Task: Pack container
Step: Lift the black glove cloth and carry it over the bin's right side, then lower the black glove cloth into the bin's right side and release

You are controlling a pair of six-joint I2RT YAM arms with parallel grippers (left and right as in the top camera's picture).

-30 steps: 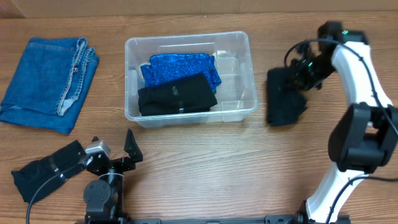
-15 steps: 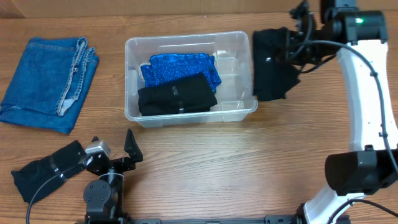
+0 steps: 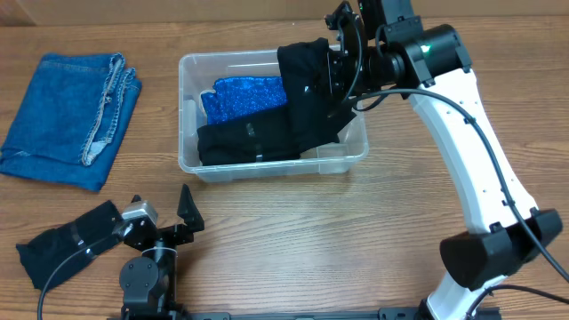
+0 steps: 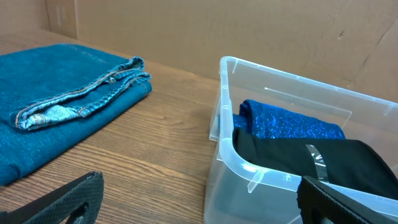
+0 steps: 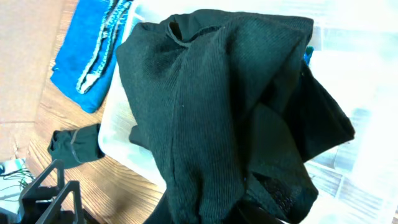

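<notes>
The clear container (image 3: 191,67) stands at mid-table and holds a folded blue sparkly cloth (image 3: 244,93) and a folded black garment (image 3: 240,142). My right gripper (image 3: 342,55) is shut on another black garment (image 3: 311,89), which hangs over the container's right half. In the right wrist view this black garment (image 5: 230,99) fills most of the frame, with the container's wall (image 5: 360,137) behind it. My left gripper (image 3: 164,222) rests near the front edge, open and holding nothing. Its view shows the container (image 4: 280,74) just ahead.
Folded blue jeans (image 3: 71,107) lie at the far left, also visible in the left wrist view as jeans (image 4: 56,106). A black banded cloth (image 3: 62,240) lies at the front left beside the left arm's base.
The right arm has swung left and carried the black garment from the table right of the container to above its right half. The left arm has not moved.
</notes>
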